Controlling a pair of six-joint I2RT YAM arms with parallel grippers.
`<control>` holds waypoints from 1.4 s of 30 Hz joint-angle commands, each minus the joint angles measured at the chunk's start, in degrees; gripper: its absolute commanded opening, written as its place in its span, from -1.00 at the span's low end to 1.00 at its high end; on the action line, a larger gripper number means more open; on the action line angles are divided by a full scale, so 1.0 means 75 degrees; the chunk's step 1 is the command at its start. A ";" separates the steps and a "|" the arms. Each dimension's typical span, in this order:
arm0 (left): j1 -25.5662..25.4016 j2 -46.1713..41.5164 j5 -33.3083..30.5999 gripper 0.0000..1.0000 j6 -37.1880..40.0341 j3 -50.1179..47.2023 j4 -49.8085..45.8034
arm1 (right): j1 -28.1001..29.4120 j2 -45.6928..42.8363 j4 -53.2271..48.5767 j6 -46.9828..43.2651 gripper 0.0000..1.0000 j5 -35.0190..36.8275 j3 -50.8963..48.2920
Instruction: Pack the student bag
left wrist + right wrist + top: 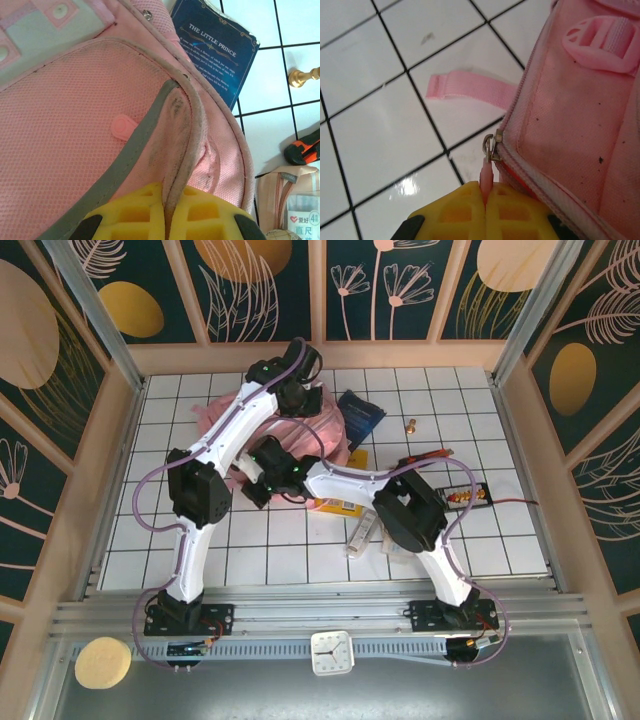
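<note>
Student bag (325, 430) lies on the far middle-left of the white tiled desk (480, 410), largely covered from above by both arms. It is soft pink fabric, grubby. In the left wrist view the bag (75, 125) shows a mesh-textured panel crossed by a curved grey band, dark scuffs along a piped seam, a small pink tab (122, 125), and a paler panel with snaps at top left. Left jaws are pressed together on that piped seam, which runs down between the yellow pads. In the right wrist view the bag (570, 125) shows speckled dirt, a zip track along its edge and a pink plastic buckle (605, 42) on webbing. A loose pink strap (470, 90) lies flat on the tiles. Right jaws pinch the pink zip pull (485, 175) hanging from a metal slider at the bag's corner. A dark blue book (215, 50) sits just beside the bag's right edge, its near corner hidden by the fabric. Further right on the tiles are a small brass piece (302, 77) and an orange-and-black tool (305, 150).
</note>
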 commanded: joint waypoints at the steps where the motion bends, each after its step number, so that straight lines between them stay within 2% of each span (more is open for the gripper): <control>1: -0.0155 -0.0242 0.0368 -1.00 -0.0390 0.0515 0.0475 | 0.0039 -0.0182 0.1045 0.0048 -1.00 -0.0095 -0.0234; 8: -0.0108 -0.0267 -0.0080 -1.00 0.0301 0.0491 -0.0003 | 0.0027 -0.1824 0.1266 0.0314 -1.00 0.0400 -0.2445; 10: -0.0108 -0.0332 -0.0001 -0.83 0.0492 0.0254 -0.0004 | 0.0027 -0.2098 0.1286 0.0377 -1.00 0.0519 -0.2838; 11: -0.0119 -0.0394 -0.0048 -0.60 0.0638 0.0111 -0.0012 | 0.0028 -0.2160 0.1324 0.0390 -1.00 0.0538 -0.2952; 13: -0.0143 -0.0543 -0.0218 -0.49 0.0960 -0.0194 -0.0024 | 0.0027 -0.2169 0.1374 0.0368 -1.00 0.0501 -0.3014; 15: -0.0207 -0.0721 -0.0350 -0.22 0.1330 -0.0519 -0.0027 | 0.0027 -0.2117 0.1492 0.0302 -1.00 0.0350 -0.2986; 18: -0.0248 -0.0971 -0.0595 -0.16 0.1508 -0.0981 -0.0034 | 0.0016 -0.1996 0.1558 0.0210 -1.00 0.0246 -0.2905; 23: -0.0249 -0.1474 -0.0466 -0.11 0.1495 -0.1929 0.0335 | -0.0052 -0.1877 0.1491 0.0287 -1.00 0.0146 -0.2812; 27: -0.0246 -0.1747 -0.0606 -0.17 0.1487 -0.2992 0.0790 | -0.0078 -0.1737 0.1531 0.0565 -1.00 0.0037 -0.2740; 28: -0.0238 -0.1825 -0.0735 -0.25 0.1488 -0.3308 0.0938 | -0.0087 -0.1698 0.1559 0.0670 -1.00 -0.0025 -0.2716; 29: -0.0200 -0.1878 -0.0752 -0.43 0.1479 -0.3690 0.1357 | -0.0090 -0.1652 0.1612 0.0813 -1.00 -0.0089 -0.2701; 30: -0.0132 -0.1863 -0.0552 -0.55 0.1428 -0.4016 0.1640 | -0.0087 -0.1614 0.1708 0.0949 -1.00 -0.0178 -0.2689; 34: -0.0038 -0.1149 0.0325 -0.83 0.1356 -0.4202 0.2014 | 0.0020 -0.1270 0.1780 0.1143 -1.00 -0.0415 -0.2399; 38: -0.0038 -0.0740 0.0847 -0.88 0.1129 -0.4074 0.2302 | 0.0096 -0.0762 0.1954 0.1225 -1.00 -0.0529 -0.1821; 42: -0.0038 -0.0477 0.0909 -0.89 0.1171 -0.3877 0.2238 | 0.0121 -0.0254 0.2228 0.1308 -1.00 -0.0331 -0.1326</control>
